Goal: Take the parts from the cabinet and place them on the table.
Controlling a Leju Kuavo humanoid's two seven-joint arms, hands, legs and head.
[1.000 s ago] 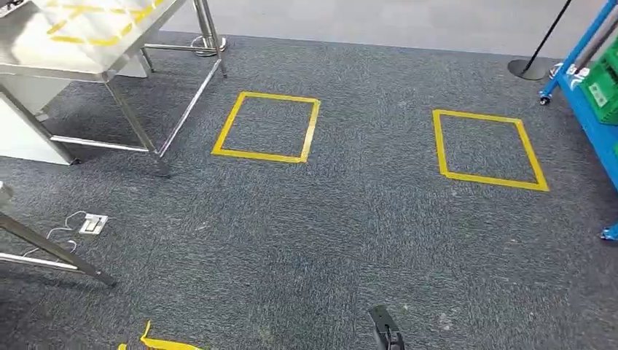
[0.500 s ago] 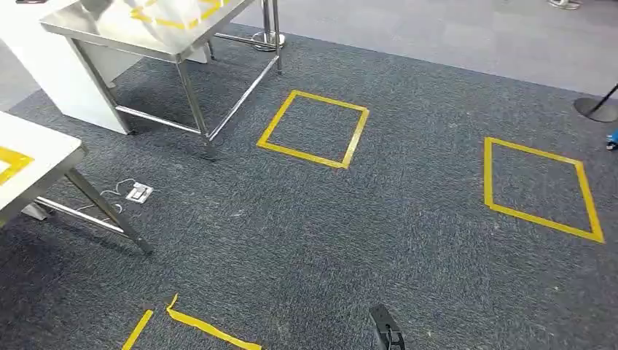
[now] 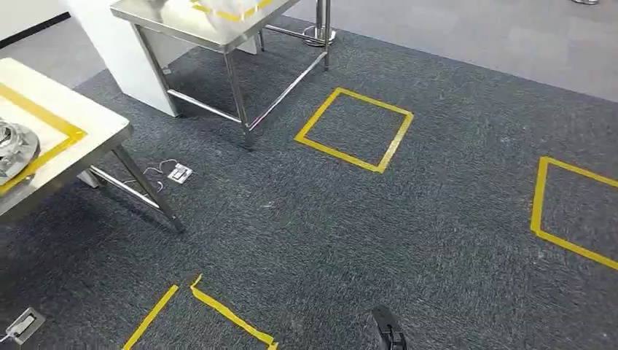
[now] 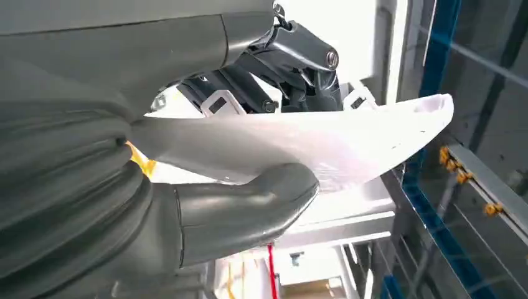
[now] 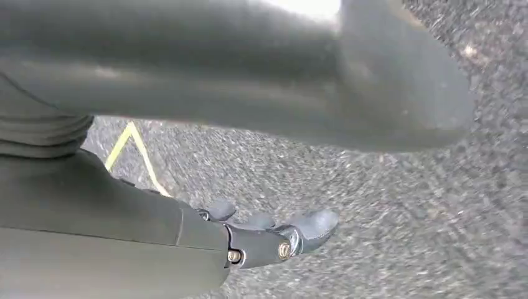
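Observation:
In the left wrist view my left hand (image 4: 205, 156) grips a white, flat, curved part (image 4: 348, 140). The thick grey thumb (image 4: 249, 205) presses one face and the dark fingers (image 4: 299, 59) the other. My right hand (image 5: 274, 237) hangs over the dark carpet with its fingers stretched out and nothing in it. A white table (image 3: 87, 117) with a yellow tape outline stands at the left of the head view. A round silver metal part (image 3: 13, 146) lies on it at the picture's edge.
A steel table (image 3: 182, 25) with yellow tape stands at the back left, its legs on the carpet. Yellow tape squares (image 3: 355, 129) (image 3: 576, 211) mark the floor, with more tape (image 3: 218, 310) near my feet. A floor socket (image 3: 179, 173) with a cable lies between the tables.
The whole head view has slid to the right, so the camera has turned left. The white table and its metal part have come into view. The blue rack has left the picture.

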